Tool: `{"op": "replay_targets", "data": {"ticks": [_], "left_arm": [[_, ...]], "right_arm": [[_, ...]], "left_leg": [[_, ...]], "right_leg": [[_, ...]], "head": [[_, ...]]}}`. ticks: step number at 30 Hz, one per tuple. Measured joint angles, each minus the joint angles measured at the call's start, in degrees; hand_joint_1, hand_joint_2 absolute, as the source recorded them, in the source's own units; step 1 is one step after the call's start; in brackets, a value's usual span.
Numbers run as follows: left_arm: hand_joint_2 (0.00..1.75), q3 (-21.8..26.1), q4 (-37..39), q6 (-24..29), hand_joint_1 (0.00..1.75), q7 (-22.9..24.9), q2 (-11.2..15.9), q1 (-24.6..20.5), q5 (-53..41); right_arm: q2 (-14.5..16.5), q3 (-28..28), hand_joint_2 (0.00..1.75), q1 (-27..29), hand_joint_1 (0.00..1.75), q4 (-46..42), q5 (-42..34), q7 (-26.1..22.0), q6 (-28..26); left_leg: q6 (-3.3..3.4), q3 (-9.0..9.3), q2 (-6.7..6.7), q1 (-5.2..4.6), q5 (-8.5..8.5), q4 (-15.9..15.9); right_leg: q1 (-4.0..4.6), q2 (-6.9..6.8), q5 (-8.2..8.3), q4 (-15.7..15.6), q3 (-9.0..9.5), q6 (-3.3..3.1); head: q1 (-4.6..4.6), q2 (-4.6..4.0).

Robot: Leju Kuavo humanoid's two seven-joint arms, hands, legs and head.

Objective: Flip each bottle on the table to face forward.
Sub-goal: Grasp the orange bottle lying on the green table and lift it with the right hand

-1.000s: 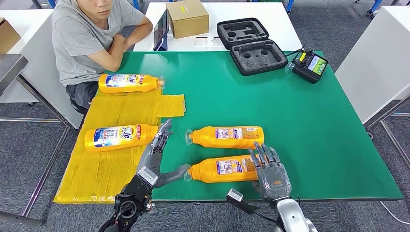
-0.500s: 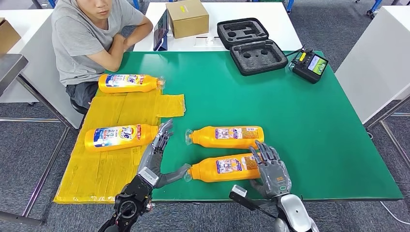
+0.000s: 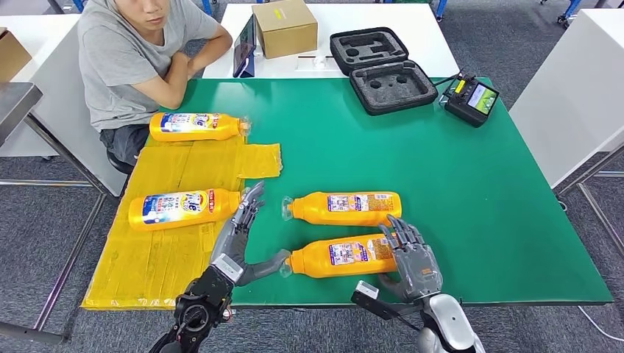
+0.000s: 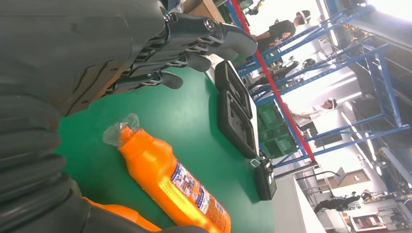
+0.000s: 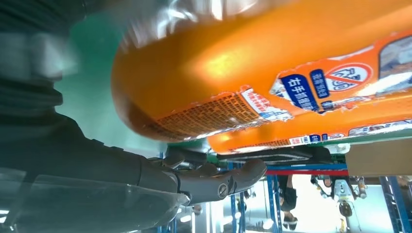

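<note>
Two orange bottles lie on the green mat [image 3: 456,191] with their back labels up: a near bottle [image 3: 338,255] [image 5: 252,63] and a far bottle [image 3: 346,208] [image 4: 170,179]. Both caps point left. Two more lie on the yellow sheet [image 3: 169,257], showing blue-and-white front labels: one in the middle [image 3: 180,209], one at the back [image 3: 193,126]. My left hand [image 3: 237,243] [image 4: 121,53] has its fingers spread between the sheet and the near bottle, its thumb at that bottle's cap. My right hand [image 3: 413,257] [image 5: 97,160] lies with spread fingers over the near bottle's base.
A person [image 3: 140,59] sits at the table's far left corner. A cardboard box [image 3: 285,27], a tablet [image 3: 245,48], an open black foam case [image 3: 383,70] and a controller [image 3: 472,99] stand at the back. The table's front edge runs just under my hands.
My right hand has stayed over the near bottle's base. The left hand and the bottles have stayed where they were.
</note>
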Motion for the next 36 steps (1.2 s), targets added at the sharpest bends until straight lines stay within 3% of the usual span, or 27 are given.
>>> {"op": "replay_targets", "data": {"ticks": [22,23,27,29,36], "left_arm": [[1.75,0.0,0.5,-0.1,0.00,0.0,-0.3,-0.6,-0.4],[1.75,0.0,0.5,-0.2,0.00,0.0,-0.3,-0.6,-0.4],[1.75,0.0,0.5,-0.5,0.00,0.0,-0.3,-0.8,-0.2],[1.75,-0.1,0.7,-0.5,0.00,0.0,-0.3,-1.0,-0.2],[1.75,-0.3,1.4,-0.5,0.00,0.0,-0.3,-1.8,0.4]], "right_arm": [[1.5,-0.7,1.75,-2.5,0.04,4.7,-1.3,-1.6,1.7],[1.5,-0.7,1.75,-2.5,0.14,4.7,-1.4,-1.6,1.8],[1.6,-1.0,1.75,-2.5,1.58,5.0,-1.4,-1.7,2.4],[1.7,-1.1,1.75,-2.5,1.75,5.1,-1.4,-1.8,2.6],[1.9,-1.5,1.75,-2.4,1.75,5.1,-1.0,-1.8,2.8]], "left_leg": [[0.00,0.11,0.00,0.00,0.00,0.0],[0.00,0.12,0.00,0.00,0.00,0.0],[0.00,0.14,0.00,0.00,0.00,0.0],[0.00,0.14,0.00,0.00,0.00,0.0],[0.00,0.14,0.01,0.00,0.00,0.0]], "right_leg": [[0.00,0.02,0.03,0.0,0.07,0.03],[0.00,0.02,0.03,0.0,0.07,0.03],[0.00,0.03,0.03,0.0,0.08,0.03],[0.00,0.03,0.03,0.0,0.08,0.03],[0.00,0.02,0.03,0.0,0.09,0.03]], "head": [[0.00,0.00],[0.00,0.00],[0.00,0.00],[-0.01,0.00],[0.00,0.00]]}}
